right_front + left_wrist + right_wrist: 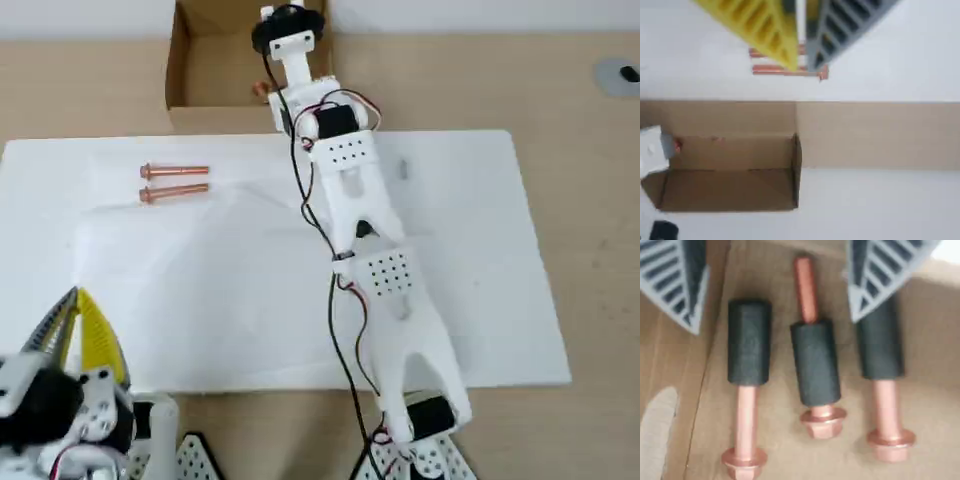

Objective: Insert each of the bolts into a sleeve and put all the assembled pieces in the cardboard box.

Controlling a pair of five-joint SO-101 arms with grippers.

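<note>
Two bare copper bolts [175, 171] [175, 190] lie side by side on the white mat's far left part; the left wrist view shows both of those bolts [787, 71] just beyond my fingertips. My left gripper [75, 292] [802, 67], yellow and grey, stays shut and empty near the mat's front left corner. My right arm stretches across the mat into the cardboard box [176, 70] [730, 190]. Down there my right gripper [775, 325] is open above three bolts in black sleeves [749, 342] [815, 365] [880, 347] lying on the box floor [785, 450].
The white mat [250, 300] covers most of the table, and the right arm [385, 270] crosses it diagonally with its cable alongside. The box stands just past the mat's far edge. A small dark object [628, 73] sits at the far right.
</note>
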